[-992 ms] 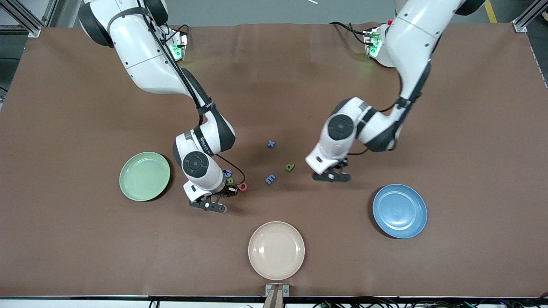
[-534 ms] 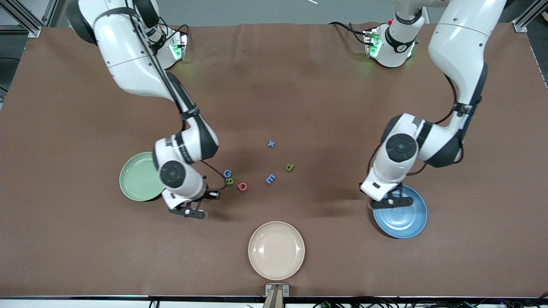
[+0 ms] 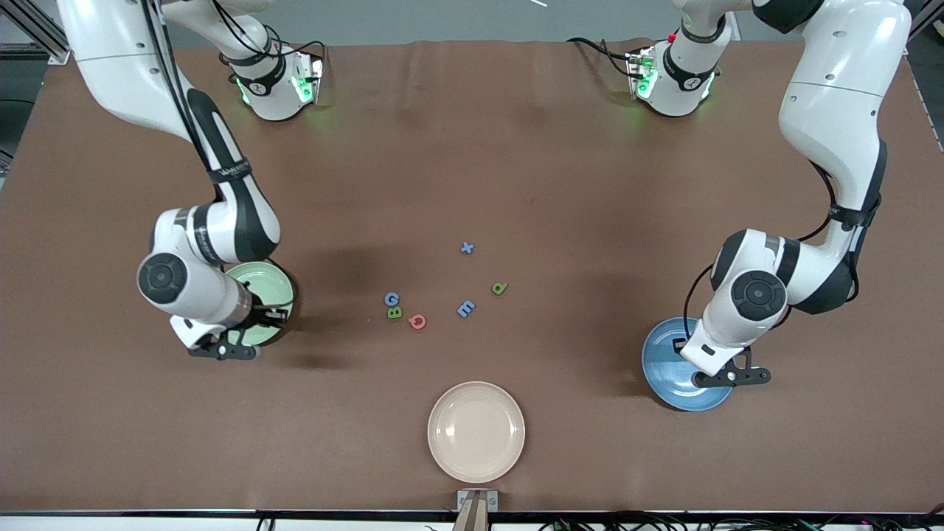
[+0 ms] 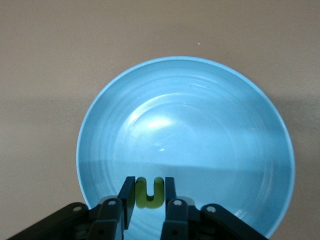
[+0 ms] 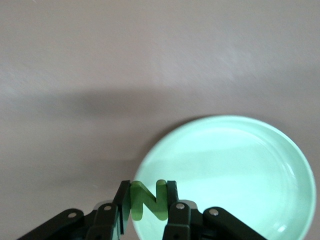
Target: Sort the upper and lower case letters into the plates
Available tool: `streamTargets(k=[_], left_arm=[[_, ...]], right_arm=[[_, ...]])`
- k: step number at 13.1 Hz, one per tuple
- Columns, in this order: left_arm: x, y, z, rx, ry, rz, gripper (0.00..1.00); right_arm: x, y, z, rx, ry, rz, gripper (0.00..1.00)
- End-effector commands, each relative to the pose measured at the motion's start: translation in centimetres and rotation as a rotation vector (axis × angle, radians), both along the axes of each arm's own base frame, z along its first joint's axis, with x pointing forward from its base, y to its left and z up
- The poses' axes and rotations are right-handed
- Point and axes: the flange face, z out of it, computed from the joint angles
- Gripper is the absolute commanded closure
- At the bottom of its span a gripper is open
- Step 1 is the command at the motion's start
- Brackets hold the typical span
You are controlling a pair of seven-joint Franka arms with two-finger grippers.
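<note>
L gripper [image 4: 148, 205] fingers pinch small green foam "u" [image 4: 148, 192] over blue round plate [image 4: 225, 125]; R gripper [image 5: 149, 209] fingers pinch green foam "N" [image 5: 148, 199] over mint-green plate [image 5: 240, 165].

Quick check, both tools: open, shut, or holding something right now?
Left tool: shut on the small green foam letter u, over the round blue plate.
Right tool: shut on the green foam letter N, over the pale mint green plate.

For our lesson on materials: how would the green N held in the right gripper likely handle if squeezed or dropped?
The green N, pinched upright in the right gripper over the mint plate, keeps its shape, so probably fairly stiff. It looks small and thick, so likely light. Flat-faced, it should land flat, not roll.
</note>
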Motion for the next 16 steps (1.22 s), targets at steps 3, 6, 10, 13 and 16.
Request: streamTargets(k=[3,6,10,13,16], left_arm=[[0.1,-3.1,3.8,-0.015,-0.043,-0.006,0.00],[-2.0,-9.6,4.6,-0.062,-0.013,0.061,0.00],[-6.4,-20.8,2.6,-0.095,-0.020,0.209,0.01],[-9.9,-27.2,0.0,-0.132,-0.021,0.313,0.02],[-12.9,-31.6,-1.9,-0.157,-0.015,0.377,0.05]], right_arm=[[-5.9,-5.9,-2.4,0.014,0.006,0.038,0.99],[-7.0,-6.4,-3.1,0.014,0.019,0.028,0.28],[-3.8,-2.8,0.4,0.021,-0.016,-0.018,0.00],[-0.6,5.4,3.5,0.026,-0.055,-0.113,0.00],[0.3,13.8,1.2,0.032,-0.064,-0.200,0.00]])
